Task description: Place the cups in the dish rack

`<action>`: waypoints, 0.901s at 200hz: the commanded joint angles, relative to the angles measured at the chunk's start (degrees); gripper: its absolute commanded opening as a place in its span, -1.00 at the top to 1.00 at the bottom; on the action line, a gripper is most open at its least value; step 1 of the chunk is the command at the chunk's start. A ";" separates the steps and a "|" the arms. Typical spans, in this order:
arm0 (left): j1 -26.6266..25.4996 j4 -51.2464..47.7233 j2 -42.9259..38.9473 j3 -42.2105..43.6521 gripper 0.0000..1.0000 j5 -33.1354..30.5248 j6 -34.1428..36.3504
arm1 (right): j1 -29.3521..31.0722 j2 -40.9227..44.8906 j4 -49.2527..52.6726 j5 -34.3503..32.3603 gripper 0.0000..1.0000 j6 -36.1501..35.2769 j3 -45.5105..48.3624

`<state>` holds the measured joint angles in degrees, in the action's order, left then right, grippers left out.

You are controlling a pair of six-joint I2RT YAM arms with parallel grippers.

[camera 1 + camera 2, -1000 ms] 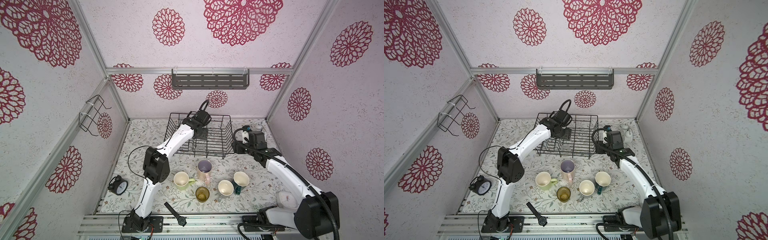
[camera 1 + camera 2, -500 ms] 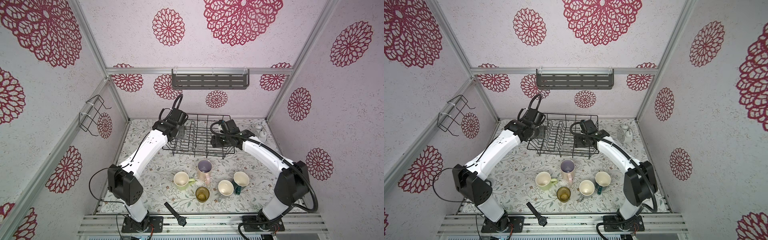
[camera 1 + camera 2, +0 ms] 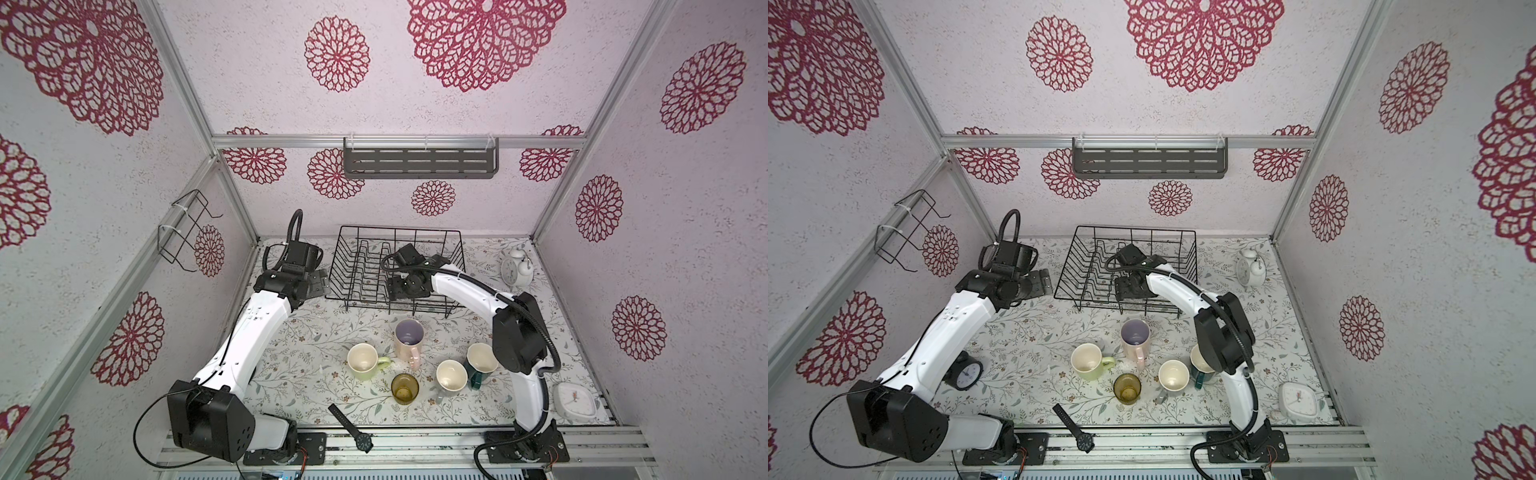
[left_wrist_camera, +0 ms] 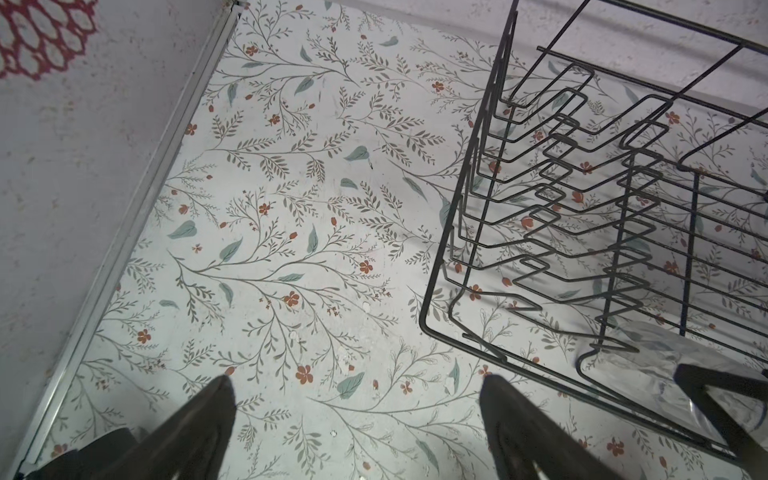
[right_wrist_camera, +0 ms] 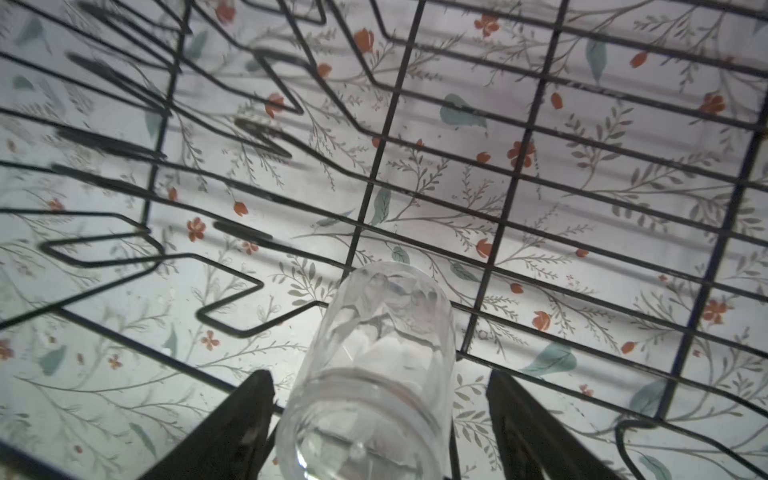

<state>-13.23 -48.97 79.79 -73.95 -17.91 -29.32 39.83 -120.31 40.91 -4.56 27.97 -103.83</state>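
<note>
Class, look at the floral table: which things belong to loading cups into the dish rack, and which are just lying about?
Belongs to the job: black wire dish rack; small clear glass, already in it; pale yellow-green mug; tall pink mug; amber glass tumbler; grey mug; dark teal mug.

Just lying about: black wristwatch; white twin-bell alarm clock; white square clock; black round clock.

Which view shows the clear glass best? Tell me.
Right wrist view: the clear glass fills the foreground, inside the dish rack. The left wrist view shows most of it; in both top views the right arm covers it.
</note>
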 commanded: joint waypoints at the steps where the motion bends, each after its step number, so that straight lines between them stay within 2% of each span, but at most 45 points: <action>1: 0.49 2.11 -0.01 0.08 -0.92 1.98 -0.40 | 0.24 0.37 4.85 -1.76 -0.69 0.94 -2.91; 34: 0.75 2.56 0.59 0.21 -0.92 2.09 0.16 | 0.29 -1.36 6.00 -2.33 -0.53 1.56 -2.91; 88: 0.93 2.58 1.01 0.04 -0.92 2.42 0.30 | 0.09 -2.38 8.91 -5.97 -0.42 0.56 -4.99; 131: 1.11 2.87 1.11 0.06 -0.92 2.53 0.14 | -0.76 -4.46 10.49 -4.95 -0.24 -0.98 -9.41; 180: 1.46 2.15 1.49 -0.66 -0.92 2.35 0.33 | -1.60 -8.27 11.77 -3.79 -0.19 -1.90 -15.38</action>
<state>-12.36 -47.44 80.40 -73.71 -15.66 -29.17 39.00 -127.24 50.17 -8.10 27.57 -115.35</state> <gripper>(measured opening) 0.961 0.641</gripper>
